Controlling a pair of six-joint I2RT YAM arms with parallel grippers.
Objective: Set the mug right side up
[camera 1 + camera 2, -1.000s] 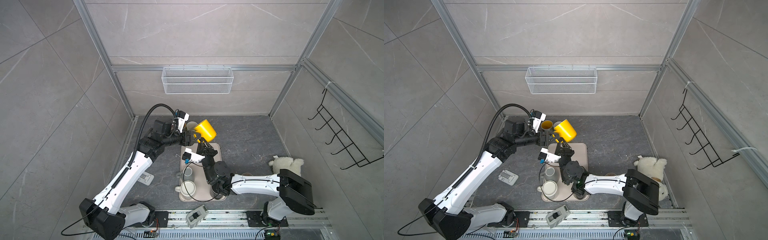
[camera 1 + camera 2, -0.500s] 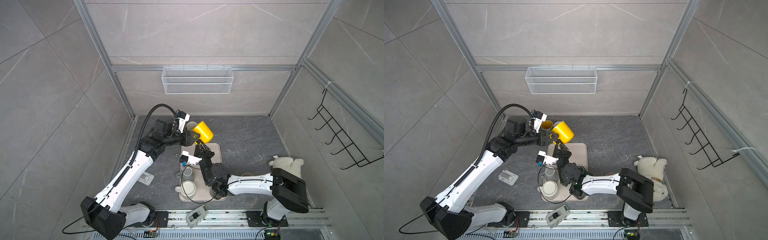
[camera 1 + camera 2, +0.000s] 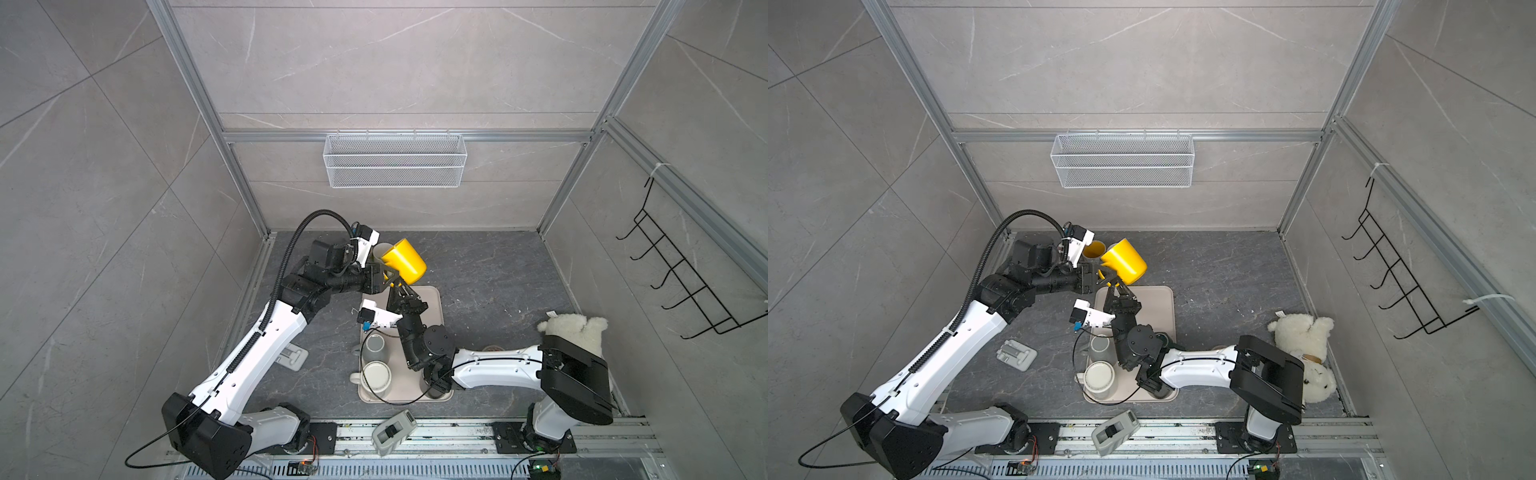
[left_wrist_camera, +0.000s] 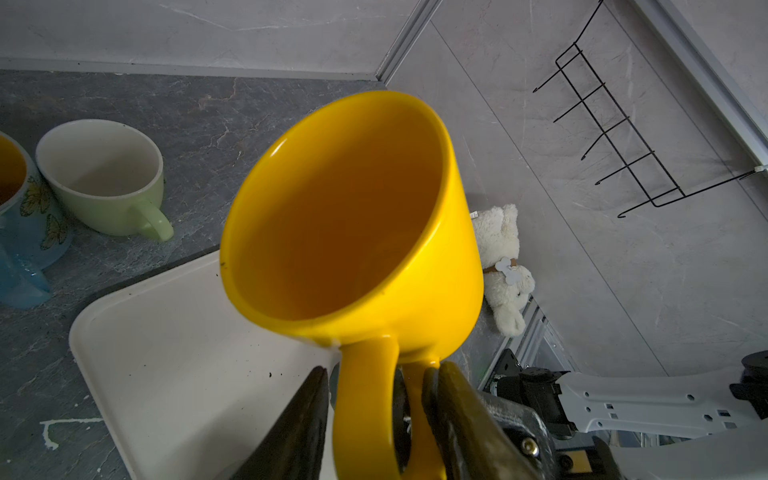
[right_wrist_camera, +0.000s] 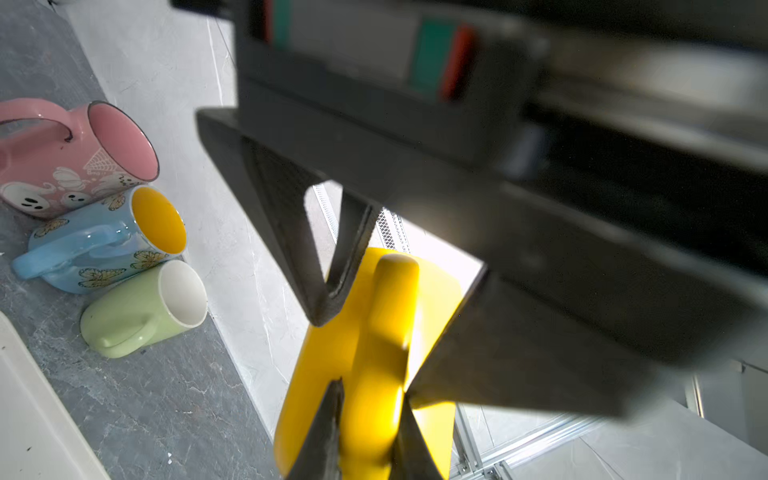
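Observation:
The yellow mug point(image 3: 405, 259) point(image 3: 1125, 262) hangs tilted in the air above the far end of the beige tray point(image 3: 432, 299), its mouth facing the left arm. In the left wrist view I look into the mug's open mouth point(image 4: 353, 216). My left gripper point(image 3: 392, 279) point(image 4: 374, 374) has its jaws open around the handle. My right gripper point(image 3: 401, 291) point(image 5: 370, 395) reaches up from below and is shut on the same handle point(image 5: 382, 324), closer to the mug's base.
Two pale mugs point(image 3: 375, 347) point(image 3: 376, 376) stand on the tray's near left. A green mug point(image 4: 104, 178), a blue butterfly mug point(image 4: 25, 216) and a pink mug point(image 5: 62, 153) stand by the back wall. A teddy bear point(image 3: 577, 328) sits right; a wire basket point(image 3: 395, 160) hangs behind.
The left gripper's jaws have narrowed around the mug's handle. The mug and the right gripper have shifted slightly left.

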